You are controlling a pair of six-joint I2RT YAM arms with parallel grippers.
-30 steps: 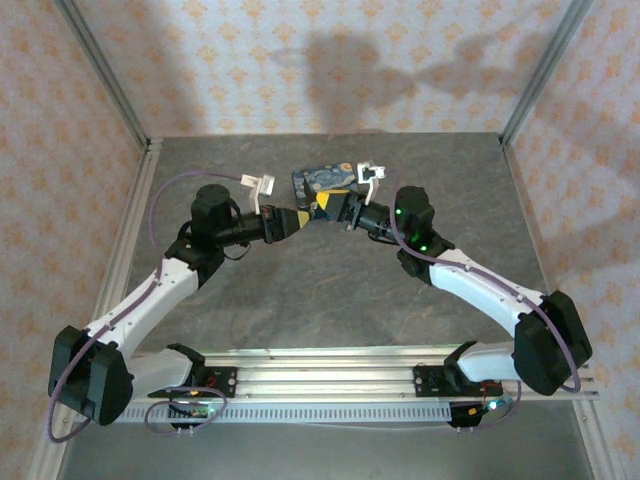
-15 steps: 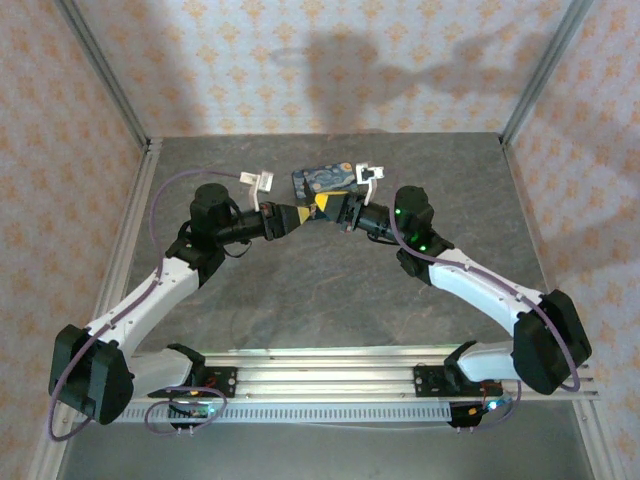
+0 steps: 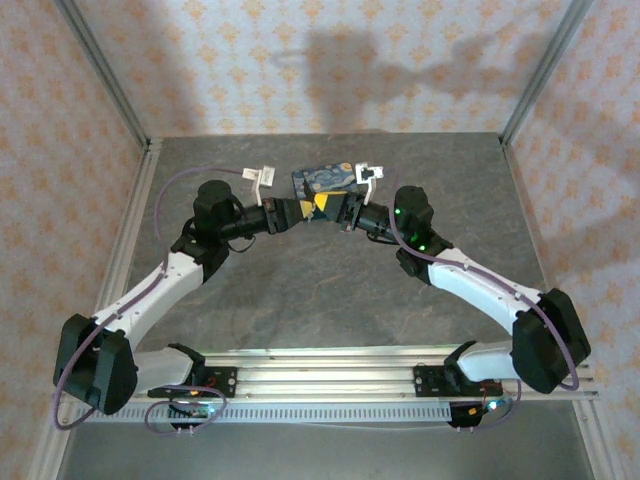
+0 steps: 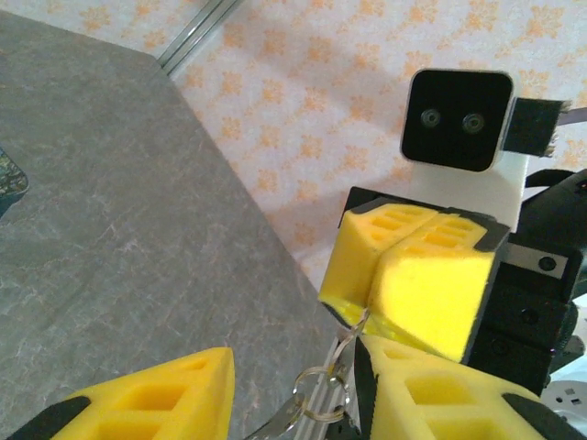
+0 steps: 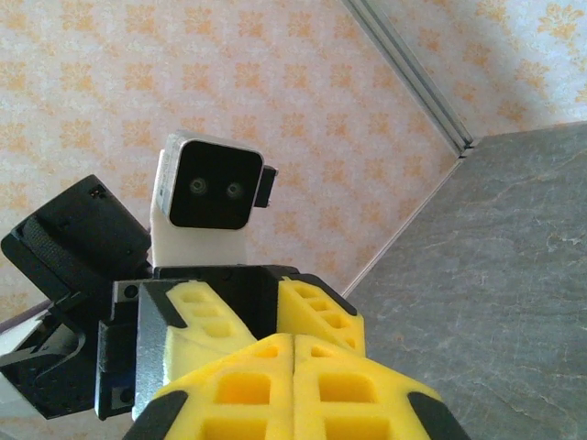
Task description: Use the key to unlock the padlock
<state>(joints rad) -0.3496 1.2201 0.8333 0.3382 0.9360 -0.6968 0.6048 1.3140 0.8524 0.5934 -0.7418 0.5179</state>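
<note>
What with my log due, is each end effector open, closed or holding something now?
Left end effector: open, gripping nothing.
Right end effector: closed, pinching a small metal ring chain.

A robotics lab cell is indicated: a grey tabletop (image 3: 330, 300) is enclosed by wallpapered panels (image 3: 300, 80) in aluminium framing (image 3: 100, 75), with robot arms (image 3: 160, 285) bolted to a near rail (image 3: 330, 362).

Quick colour rundown. My left claw (image 4: 293, 399) and right claw (image 5: 293, 380) are bright yellow with black trim. The worktop (image 3: 330, 290) is dark grey with pale marbled veins. The walls (image 3: 300, 70) are creamy pink with a repeating orange flower print. The tin (image 3: 322, 180) is blue with swirly paint and yellow bits. The rings (image 4: 297, 399) are silvery. My arms (image 3: 150, 295) are white with black joints, and the cable (image 3: 190, 176) is purple.
</note>
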